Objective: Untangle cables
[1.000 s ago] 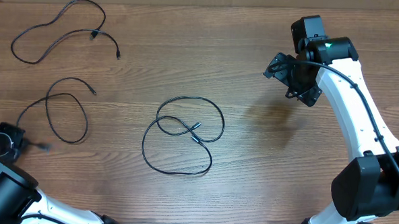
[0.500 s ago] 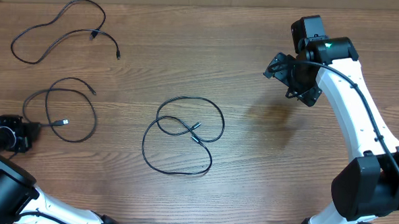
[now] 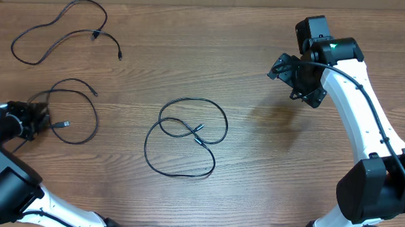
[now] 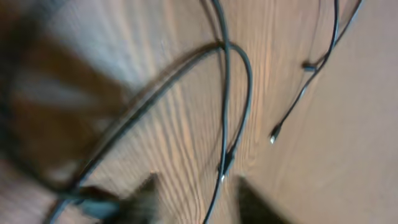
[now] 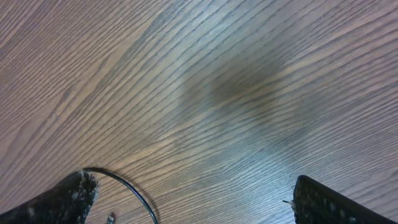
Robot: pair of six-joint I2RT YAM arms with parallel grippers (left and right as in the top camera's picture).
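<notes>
Cable (image 3: 95, 120) just beside left tool (image 3: 45, 117); right tool (image 3: 284, 70) spread wide.

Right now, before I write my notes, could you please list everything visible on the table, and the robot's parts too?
table: one, brown wood grain, under everything
upper cable: one, black, far left area, wavy
left cable: one, black, looped beside the left gripper
centre cable: one, black, overlapping loops mid-table
left gripper: one, black, left edge, fingers apart
right gripper: one, black, far right, open and empty
left arm: one, white and black, near left corner
right arm: one, white and black, right side
</notes>
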